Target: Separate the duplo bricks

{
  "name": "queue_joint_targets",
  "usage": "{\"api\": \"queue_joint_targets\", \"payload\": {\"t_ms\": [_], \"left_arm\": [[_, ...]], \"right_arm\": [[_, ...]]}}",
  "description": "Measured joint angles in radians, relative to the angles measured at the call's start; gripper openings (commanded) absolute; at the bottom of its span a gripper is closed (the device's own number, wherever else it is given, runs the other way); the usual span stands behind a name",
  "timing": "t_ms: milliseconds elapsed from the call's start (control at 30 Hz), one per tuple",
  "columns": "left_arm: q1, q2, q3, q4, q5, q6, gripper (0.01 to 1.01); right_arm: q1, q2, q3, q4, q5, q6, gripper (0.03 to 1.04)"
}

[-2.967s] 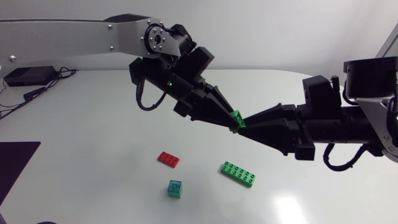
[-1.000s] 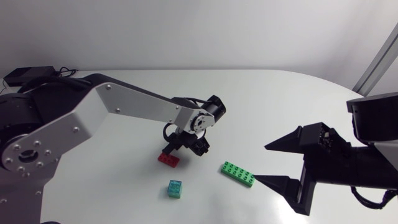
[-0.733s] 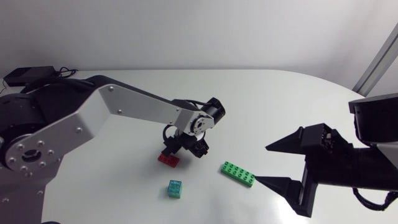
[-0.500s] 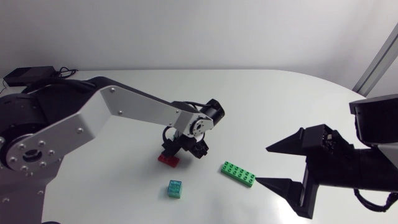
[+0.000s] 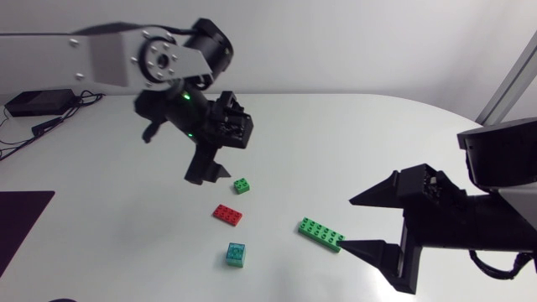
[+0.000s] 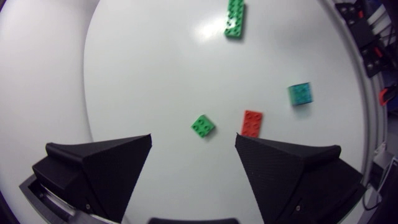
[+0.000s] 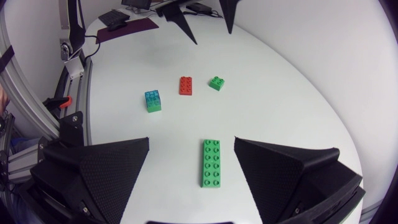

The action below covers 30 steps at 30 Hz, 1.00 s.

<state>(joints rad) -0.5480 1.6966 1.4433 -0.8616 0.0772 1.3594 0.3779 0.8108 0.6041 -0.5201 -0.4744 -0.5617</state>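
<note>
Four separate bricks lie on the white table. A small green brick sits just behind a red brick; a teal brick is nearer the front, and a long green brick lies to their right. My left gripper hangs open above the table, up and left of the small green brick, holding nothing. The red brick shows beside it. My right gripper stands open just right of the long green brick, which lies ahead of its fingers.
A black box with cables sits at the table's far left corner. A dark mat lies at the left edge. The teal brick and red brick lie left of the long green one.
My left gripper has opened and risen up and back from the red brick. The small green brick now lies free on the table. The right arm has moved down and its gripper has opened.
</note>
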Motion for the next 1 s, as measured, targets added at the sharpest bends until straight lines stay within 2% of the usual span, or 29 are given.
{"api": "queue_joint_targets", "payload": {"t_ms": [133, 233, 367, 467, 600, 800, 1000], "left_arm": [[0.031, -0.096, -0.053, -0.098, 0.171, -0.037, 0.923], [0.029, -0.112, -0.148, -0.122, 0.242, -0.045, 0.908], [0.000, -0.111, -0.304, -0.064, 0.257, -0.066, 0.866], [-0.027, -0.099, -0.368, -0.004, 0.257, -0.095, 0.866], [-0.052, -0.074, -0.396, 0.077, 0.257, -0.134, 0.834], [-0.063, -0.039, -0.416, 0.152, 0.260, -0.206, 0.721], [-0.063, -0.017, -0.486, 0.172, 0.260, -0.230, 0.716]], "right_arm": [[0.032, 0.020, 0.000, 0.014, 0.005, 0.021, 0.98], [0.053, 0.026, 0.000, 0.026, 0.015, 0.031, 0.98], [0.076, 0.029, 0.000, 0.029, 0.037, 0.049, 0.98], [0.088, 0.030, 0.000, 0.029, 0.042, 0.053, 0.98], [0.106, 0.035, 0.000, 0.030, 0.061, 0.069, 0.98], [0.116, 0.045, 0.000, 0.033, 0.071, 0.080, 0.98], [0.116, 0.058, 0.000, 0.050, 0.077, 0.085, 0.98]]}}
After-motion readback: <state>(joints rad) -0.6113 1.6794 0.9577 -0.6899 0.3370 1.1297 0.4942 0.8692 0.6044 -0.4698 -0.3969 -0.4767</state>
